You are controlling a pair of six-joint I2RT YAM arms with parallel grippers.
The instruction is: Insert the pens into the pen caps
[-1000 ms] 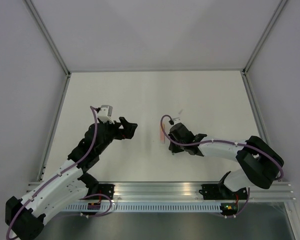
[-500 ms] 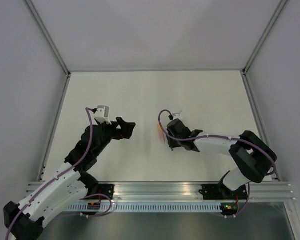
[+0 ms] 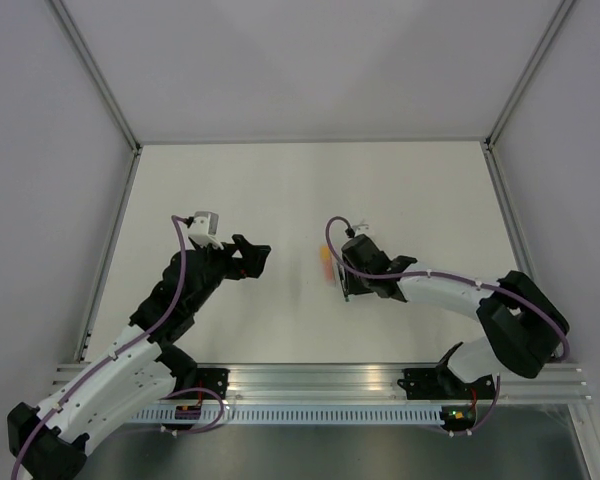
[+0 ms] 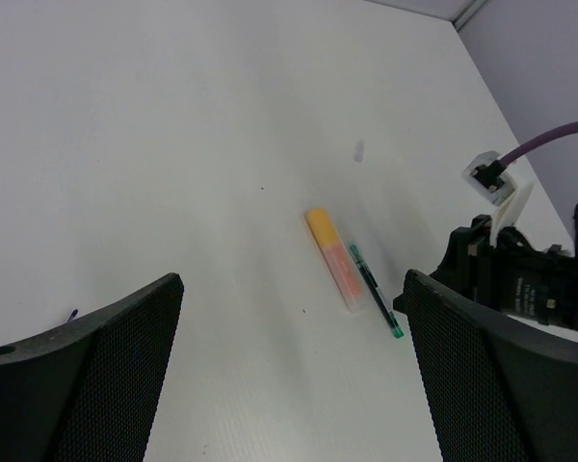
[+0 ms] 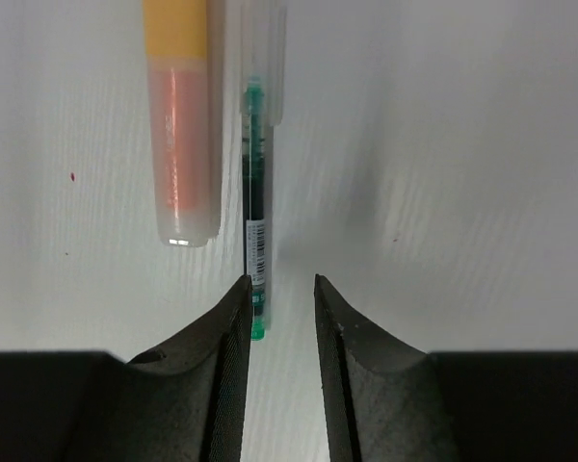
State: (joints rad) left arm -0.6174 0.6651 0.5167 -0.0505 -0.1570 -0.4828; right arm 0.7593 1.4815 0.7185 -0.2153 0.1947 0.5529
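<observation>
Two slim tubes: translucent orange-pink pen, dark green pen; left gripper jaws wide, right gripper jaws barely parted.

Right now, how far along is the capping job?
Looks done: the orange-pink pen wears its orange cap. In hand: the right gripper straddles the tail of the green pen without gripping; the pen's tip seems to sit inside a clear cap. The left gripper is open and empty. Left: a small pale piece lies apart.

White tabletop, pale grey walls on three sides, aluminium rail along near edge
</observation>
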